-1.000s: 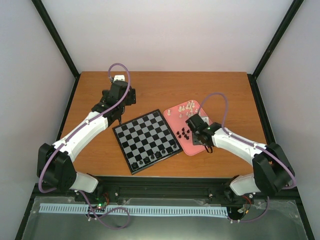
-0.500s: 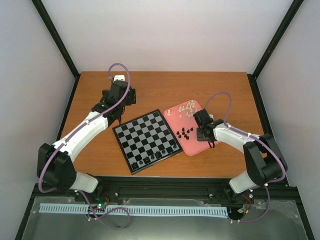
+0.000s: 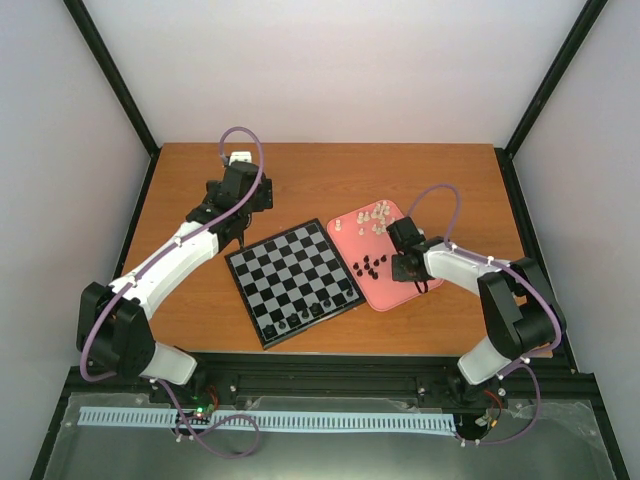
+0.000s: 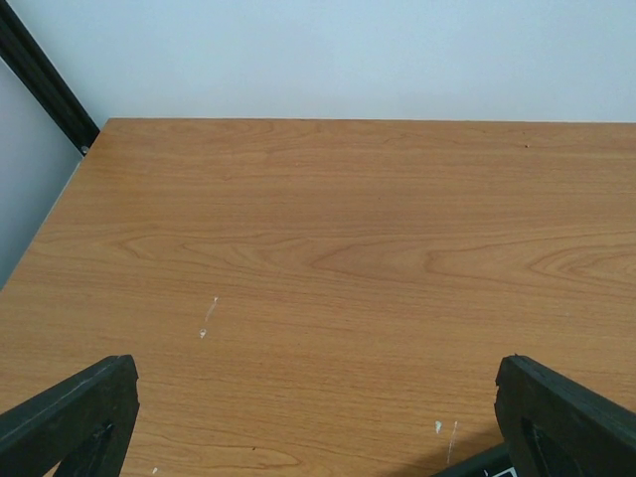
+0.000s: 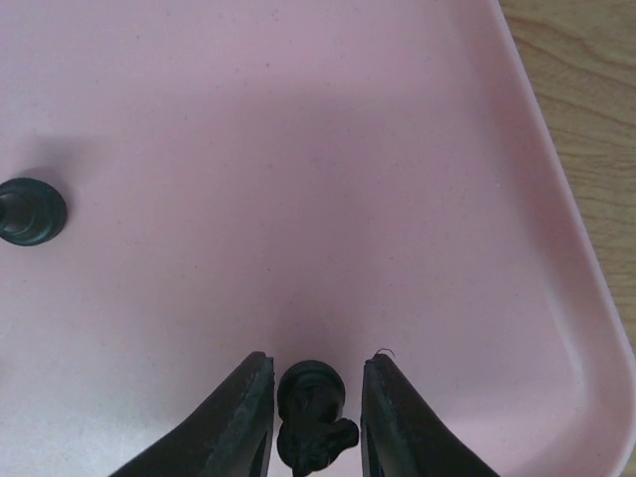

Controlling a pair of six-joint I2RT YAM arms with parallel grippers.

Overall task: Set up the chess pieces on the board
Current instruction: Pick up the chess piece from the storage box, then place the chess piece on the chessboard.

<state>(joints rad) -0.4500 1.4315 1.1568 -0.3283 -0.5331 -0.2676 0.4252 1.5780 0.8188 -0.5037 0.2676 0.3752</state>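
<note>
1. Wood-grain table (image 3: 330, 180), white walls behind: the board (image 3: 293, 282) lies flat and skewed at centre, between the 2 arms, with a short row of black pieces (image 3: 300, 318) standing along its near edge.
2. Just right of the board sits a pink tray (image 3: 375, 295). Cream-white pieces (image 3: 376, 214) cluster at its far end, and loose black pieces (image 3: 368, 267) are scattered near its middle.
3. At the tray, the right gripper (image 3: 403, 262) is lowered beside those loose black pieces. Its wrist camera shows the fingers (image 5: 243, 417) drawn narrow on either side of 1 black piece (image 5: 310, 397) on the pink floor. A thin sliver of tray shows beside the piece's head on each side, and whether the fingers actually pinch it cannot be told. A second black piece (image 5: 30, 211) stands well apart, toward that view's left edge.
4. Over bare wood beyond the board's far-left corner, the left gripper (image 3: 240, 232) hovers. Its wrist camera shows the fingers (image 4: 70, 412) spread wide at the frame's 2 lower corners, with tabletop and a bit of the board's dark edge between them.
</note>
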